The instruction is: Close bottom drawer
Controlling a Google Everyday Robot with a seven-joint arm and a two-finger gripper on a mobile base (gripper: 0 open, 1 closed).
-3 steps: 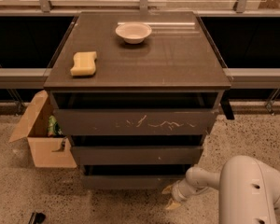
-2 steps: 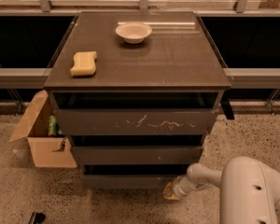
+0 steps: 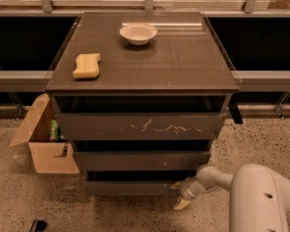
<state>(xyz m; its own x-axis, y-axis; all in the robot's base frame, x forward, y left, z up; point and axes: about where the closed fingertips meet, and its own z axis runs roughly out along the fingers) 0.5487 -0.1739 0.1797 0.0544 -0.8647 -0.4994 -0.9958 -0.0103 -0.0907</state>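
The bottom drawer [image 3: 130, 187] is the lowest of three dark grey-brown fronts in the cabinet. It has a plain panel and stands slightly out, with a dark gap above it. My gripper [image 3: 179, 195] is low at the drawer's right front corner, on a white arm coming in from the lower right. Its two pale fingertips [image 3: 181, 205] are spread apart with nothing between them, and the upper one touches or nearly touches the drawer front.
The top drawer with white scratches [image 3: 140, 126] and the middle drawer [image 3: 140, 160] also stand out a little. A white bowl [image 3: 138, 33] and a yellow sponge [image 3: 86, 65] lie on the cabinet top. An open cardboard box [image 3: 43, 144] stands on the floor to the left.
My gripper has moved a little right and up towards the bottom drawer's right corner. The drawer front has hardly shifted.
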